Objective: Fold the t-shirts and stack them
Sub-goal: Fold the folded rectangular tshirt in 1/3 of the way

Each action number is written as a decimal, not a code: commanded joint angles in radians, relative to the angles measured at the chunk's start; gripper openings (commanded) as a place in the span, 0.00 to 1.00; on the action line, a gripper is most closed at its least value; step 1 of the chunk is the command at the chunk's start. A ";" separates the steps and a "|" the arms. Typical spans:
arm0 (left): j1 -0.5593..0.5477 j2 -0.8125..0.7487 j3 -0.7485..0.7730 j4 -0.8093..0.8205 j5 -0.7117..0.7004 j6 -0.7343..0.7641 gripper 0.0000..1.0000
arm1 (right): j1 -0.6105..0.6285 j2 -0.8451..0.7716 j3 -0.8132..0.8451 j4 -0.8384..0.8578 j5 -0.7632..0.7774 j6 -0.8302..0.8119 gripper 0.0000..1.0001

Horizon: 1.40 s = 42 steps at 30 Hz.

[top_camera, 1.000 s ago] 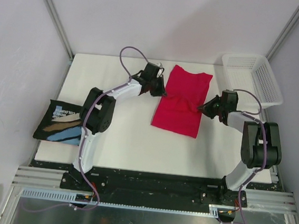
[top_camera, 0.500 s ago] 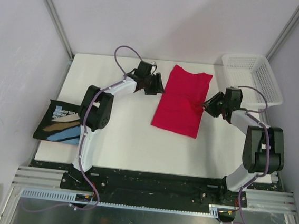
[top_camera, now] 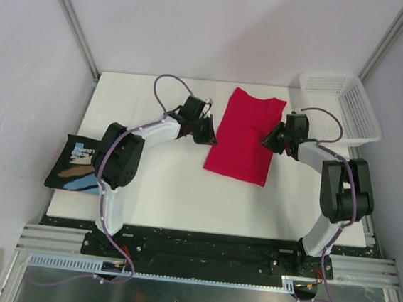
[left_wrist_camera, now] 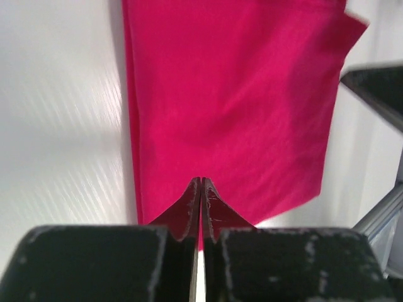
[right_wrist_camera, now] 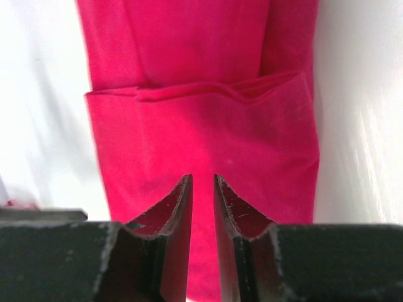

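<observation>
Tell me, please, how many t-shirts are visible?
2: the crimson-pink t-shirt lies centred on the table; the black printed t-shirt overhangs its left edge. None seems hidden.

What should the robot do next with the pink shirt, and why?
Probably move left gripper and right gripper to the far corners of the pink shirt and pinch. Both sit at its sides, and it lies long, needing another fold.

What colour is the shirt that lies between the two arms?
Plain crimson-pink, no print. The shirt shows best in the left wrist view.
</observation>
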 commanded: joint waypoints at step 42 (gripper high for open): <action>-0.129 -0.420 -0.658 0.105 -0.080 -0.128 0.00 | 0.216 0.275 0.299 -0.163 0.099 -0.141 0.27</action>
